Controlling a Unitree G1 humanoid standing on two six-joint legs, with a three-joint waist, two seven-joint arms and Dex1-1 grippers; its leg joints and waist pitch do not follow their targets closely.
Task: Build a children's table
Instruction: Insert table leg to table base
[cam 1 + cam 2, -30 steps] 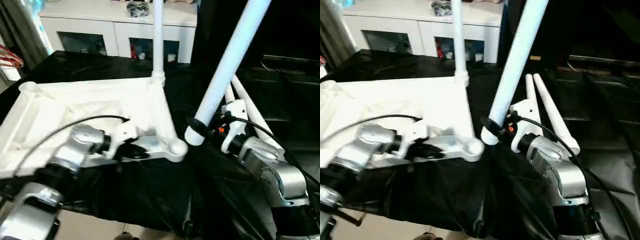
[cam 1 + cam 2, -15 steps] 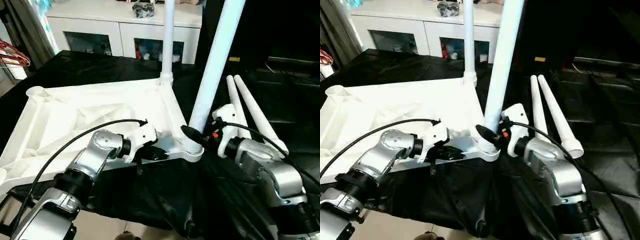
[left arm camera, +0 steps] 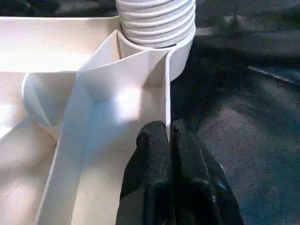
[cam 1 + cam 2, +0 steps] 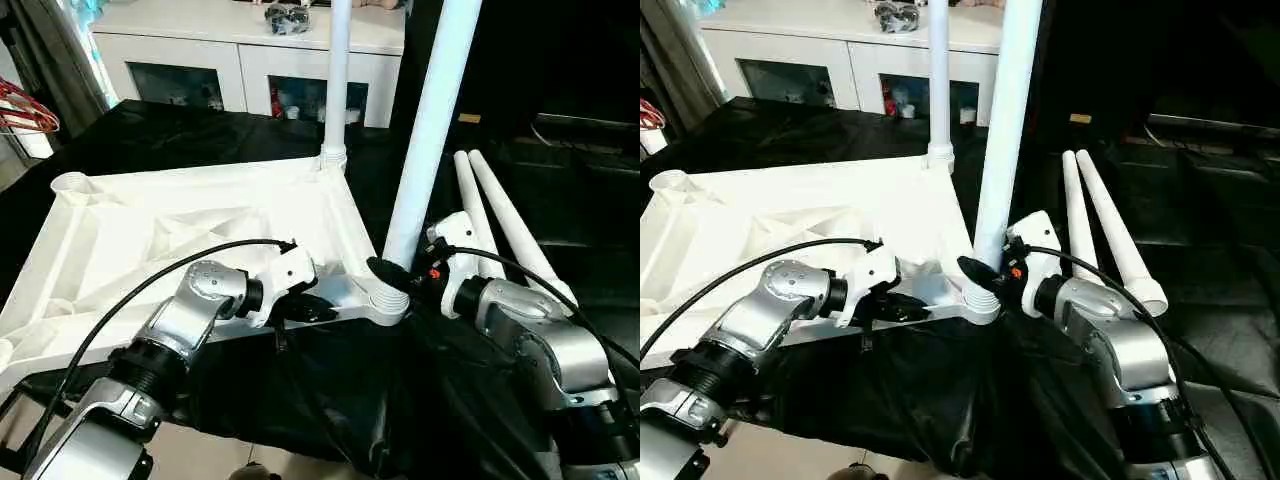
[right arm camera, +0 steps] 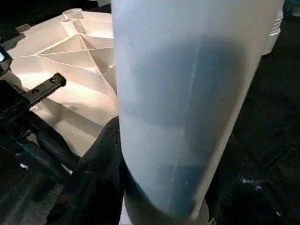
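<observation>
The white table top (image 4: 170,235) lies upside down on black cloth, ribs facing up. One leg (image 4: 337,80) stands upright in its far corner socket. A second leg (image 4: 432,120) stands nearly upright, its threaded end (image 3: 157,21) sitting in the near right corner socket (image 4: 385,303). My right gripper (image 4: 397,275) is shut on this leg just above the socket, with a dark finger (image 5: 105,154) against the shaft. My left gripper (image 4: 308,308) is shut on the top's near rim (image 3: 166,93) beside that socket. Two loose legs (image 4: 500,225) lie on the cloth to the right.
A white cabinet with glass doors (image 4: 240,60) stands behind the table. Red hangers (image 4: 25,110) show at the far left. The black cloth (image 4: 330,400) hangs over the table's near edge. My left arm's black cable (image 4: 150,285) arcs over the table top.
My right gripper has swung the leg from a strong tilt to nearly upright and set its end into the near right corner socket. The left gripper stays on the rim. The camera has shifted.
</observation>
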